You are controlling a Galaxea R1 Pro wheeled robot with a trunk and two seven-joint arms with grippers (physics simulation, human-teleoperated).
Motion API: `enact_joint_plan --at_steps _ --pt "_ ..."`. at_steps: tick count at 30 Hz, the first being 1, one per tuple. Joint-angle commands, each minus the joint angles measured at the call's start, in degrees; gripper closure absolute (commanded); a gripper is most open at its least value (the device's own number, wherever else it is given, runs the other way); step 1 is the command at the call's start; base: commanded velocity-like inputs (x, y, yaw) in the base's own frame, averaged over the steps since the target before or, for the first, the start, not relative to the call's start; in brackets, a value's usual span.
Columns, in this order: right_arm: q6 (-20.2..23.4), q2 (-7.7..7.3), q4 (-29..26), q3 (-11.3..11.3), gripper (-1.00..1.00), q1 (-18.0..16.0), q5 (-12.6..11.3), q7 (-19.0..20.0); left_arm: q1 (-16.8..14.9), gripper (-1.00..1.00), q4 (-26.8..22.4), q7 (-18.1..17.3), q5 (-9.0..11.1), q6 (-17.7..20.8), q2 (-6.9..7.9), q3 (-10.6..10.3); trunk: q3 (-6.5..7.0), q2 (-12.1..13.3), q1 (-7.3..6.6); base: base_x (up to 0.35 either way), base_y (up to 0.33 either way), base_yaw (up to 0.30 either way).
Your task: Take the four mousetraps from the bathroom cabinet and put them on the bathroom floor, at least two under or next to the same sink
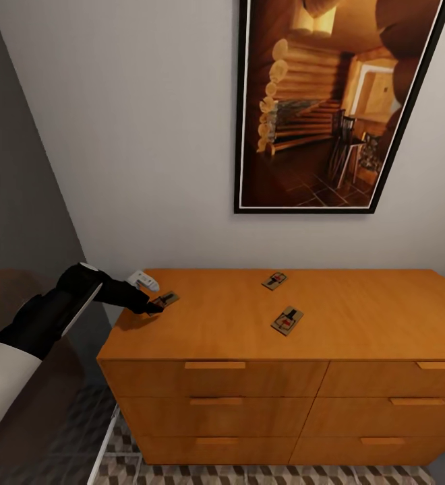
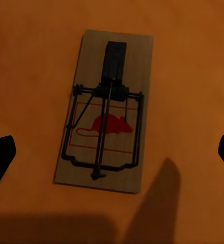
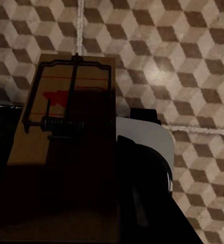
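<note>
1. The step in hand, as I judge it, is picking up the mousetrap nearest the left end (image 1: 165,298) of the cabinet (image 1: 357,316) top. Three mousetraps lie flat on that worktop: this one, a back one (image 1: 274,280) near the wall, and a front one (image 1: 287,320) nearer the front edge. A fourth mousetrap (image 3: 66,132) is clamped in the right end effector (image 3: 91,168), above the bathroom floor (image 3: 193,76).

2. To do it well, lower the left end effector (image 1: 156,305) straight down so that one finger lands on each long edge of the board (image 2: 104,112). Close on the wood, clear of the dark wire bar and spring.

3. The board is thin and flat, so the fingertips must nearly touch the worktop before closing, or they may slip over it.

4. The left arm reaches forward over the cabinet's left corner, wrist tilted down toward the trap. The left end effector is spread wide and empty; its dark fingertips (image 2: 0,157) show at either side of the trap in the left wrist view.
</note>
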Motion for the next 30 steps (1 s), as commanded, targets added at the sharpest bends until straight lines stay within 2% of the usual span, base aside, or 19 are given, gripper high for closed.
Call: enact_joint_plan --at_steps 1,30 --pt "-0.2 -0.02 0.0 -0.5 1.00 0.0 0.3 0.2 -0.1 -1.00 0.0 -0.2 0.0 0.3 0.04 -0.1 -0.07 0.0 0.00 0.000 0.000 0.000" --pt "-0.2 -0.02 0.0 -0.5 1.00 0.0 0.3 0.2 -0.1 -1.00 0.9 0.0 -0.1 0.3 -0.05 -0.2 -1.08 0.0 0.00 0.000 0.000 0.000"
